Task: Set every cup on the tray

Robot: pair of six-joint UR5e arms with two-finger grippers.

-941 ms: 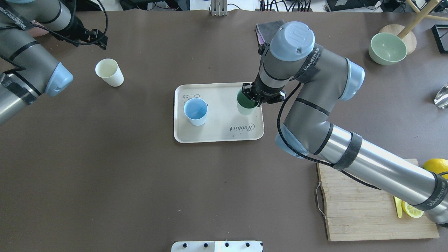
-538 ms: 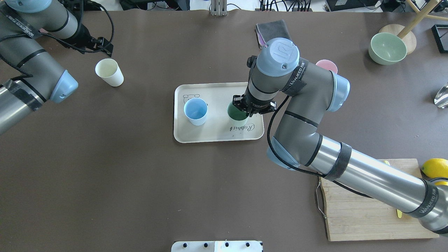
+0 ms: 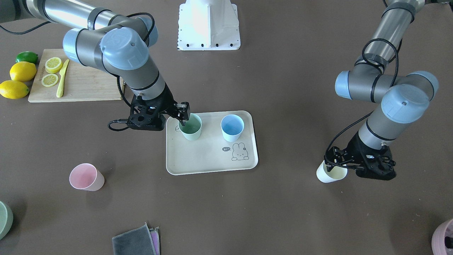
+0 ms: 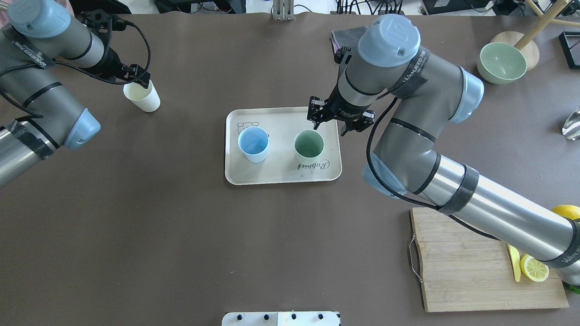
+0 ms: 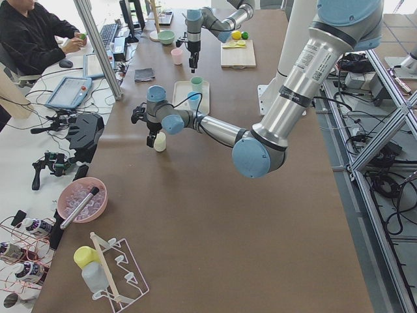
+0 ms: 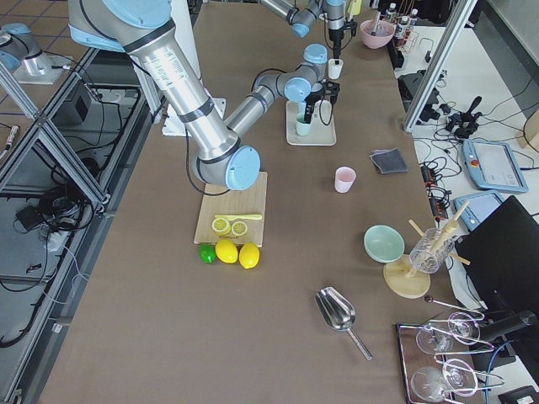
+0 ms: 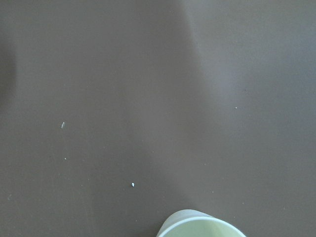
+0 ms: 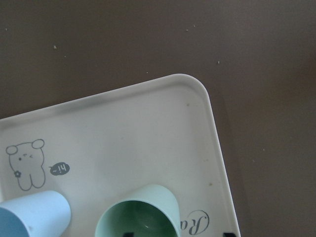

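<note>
On the tray (image 4: pixel 272 177) I see two cups, upright and empty: the light blue cup (image 4: pixel 253 144) on its left half and the sage green cup (image 4: pixel 309 146) on its right half, by the lettering. My right gripper (image 4: pixel 329 129) hangs over the tray's far right part, fingers spread, gripping nothing. Well left of the tray the cream cup (image 4: pixel 144 97) stands empty on the table. The left gripper (image 4: pixel 138 80) is at its rim, and I cannot tell how its fingers stand. The pink cup (image 3: pixel 86 177) stands empty well beyond the tray's far right corner.
</note>
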